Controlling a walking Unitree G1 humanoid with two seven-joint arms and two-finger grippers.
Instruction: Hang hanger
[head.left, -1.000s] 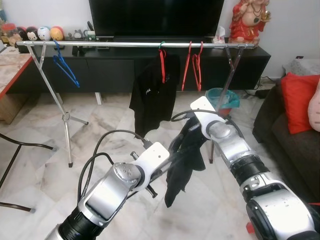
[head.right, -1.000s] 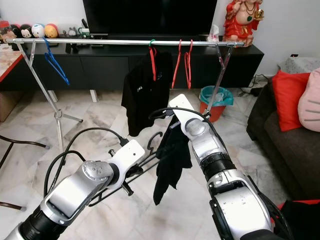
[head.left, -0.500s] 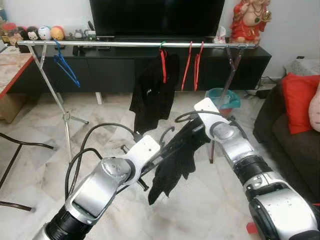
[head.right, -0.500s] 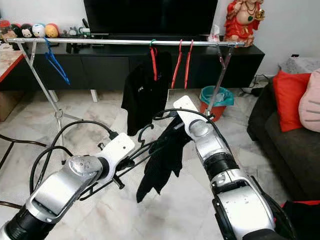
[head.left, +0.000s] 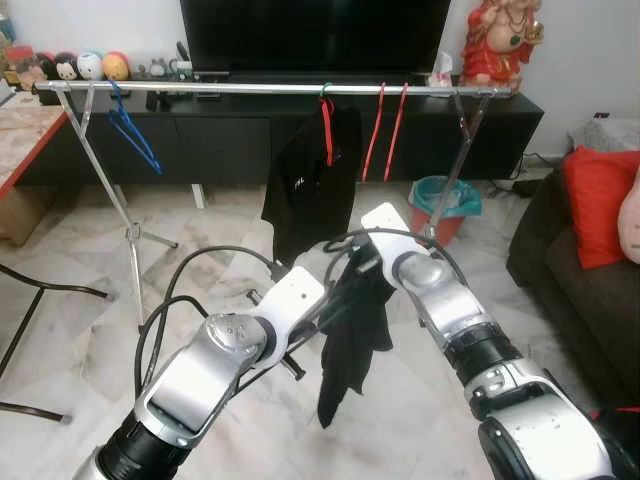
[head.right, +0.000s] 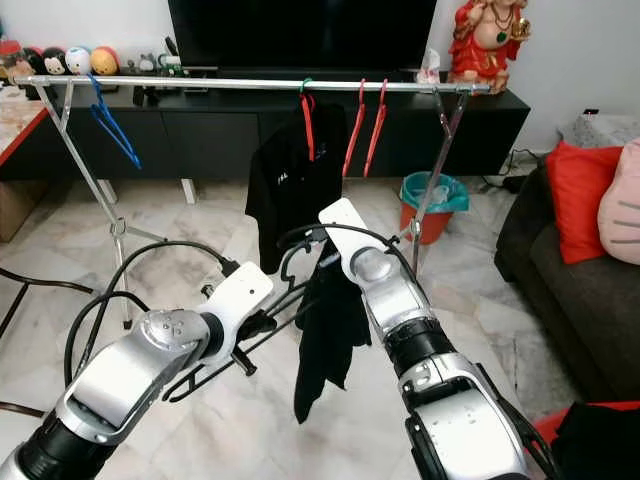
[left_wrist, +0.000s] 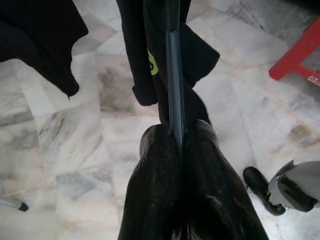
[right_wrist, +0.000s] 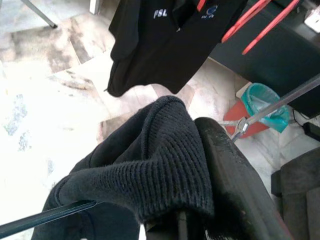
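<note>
My left gripper (left_wrist: 176, 142) pinches the dark hanger (left_wrist: 173, 75) at frame center; my right gripper (right_wrist: 200, 200) clamps the black garment (head.left: 352, 335) draped on it, below the rail (head.left: 270, 89) up top.

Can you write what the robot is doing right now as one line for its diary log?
step: dressing hanger | left gripper: shut on black hanger | right gripper: shut on black garment | rail: not reached
</note>
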